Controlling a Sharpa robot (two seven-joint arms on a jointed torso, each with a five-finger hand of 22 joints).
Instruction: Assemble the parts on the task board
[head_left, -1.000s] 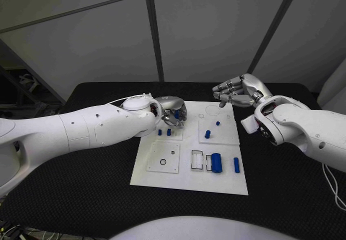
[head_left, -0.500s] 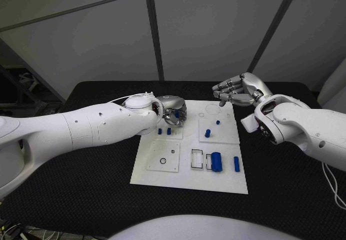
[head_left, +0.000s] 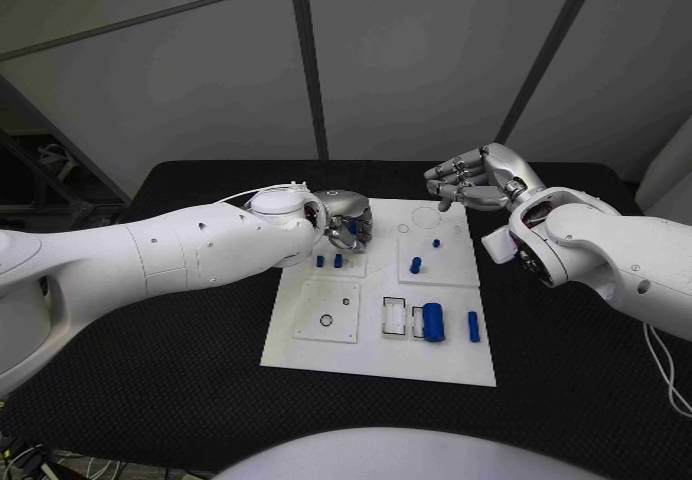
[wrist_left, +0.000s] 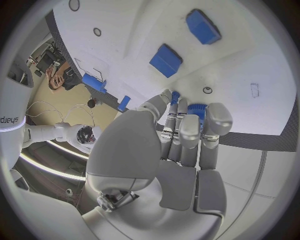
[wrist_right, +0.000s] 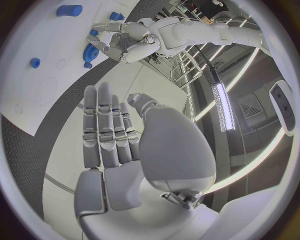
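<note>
left hand (wrist_left: 181, 135) grips blue part (wrist_left: 196, 109), axis unclear | right hand (head_left: 473, 180) empty, fingers apart

The head view looks down from above the near edge of the black table (head_left: 173, 380), taking in the whole white task board (head_left: 378, 355) and both arms. The left wrist view sits close behind the left hand (wrist_left: 175, 150), facing the board's surface (wrist_left: 250, 75) from very near. The right wrist view sits behind the right hand (wrist_right: 119, 145), facing leftward across the board (wrist_right: 37, 85); it shares the left hand (wrist_right: 119, 47) and far board end with the head view.
</note>
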